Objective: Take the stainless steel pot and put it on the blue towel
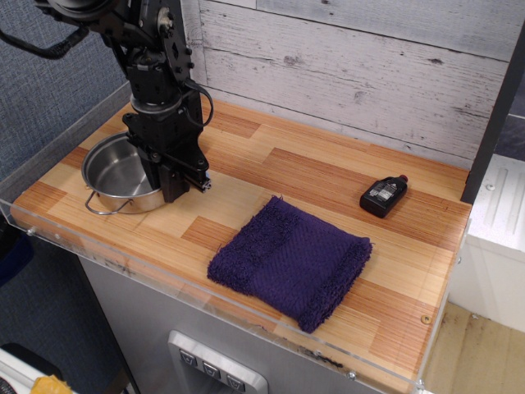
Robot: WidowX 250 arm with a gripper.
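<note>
The stainless steel pot (115,171) is a shallow shiny pot at the left end of the wooden counter, with one wire loop handle showing at its front. My gripper (174,190) points down at the pot's right rim, and its black fingers look closed on that rim. The blue towel (291,261) lies folded near the counter's front edge, to the right of the pot and apart from it. The small scoop is hidden behind the arm.
A small black bottle (383,195) lies at the back right of the counter. A clear acrylic lip (49,238) runs along the front and left edges. A whitewashed plank wall (353,74) stands behind, with a dark post (490,115) at the right.
</note>
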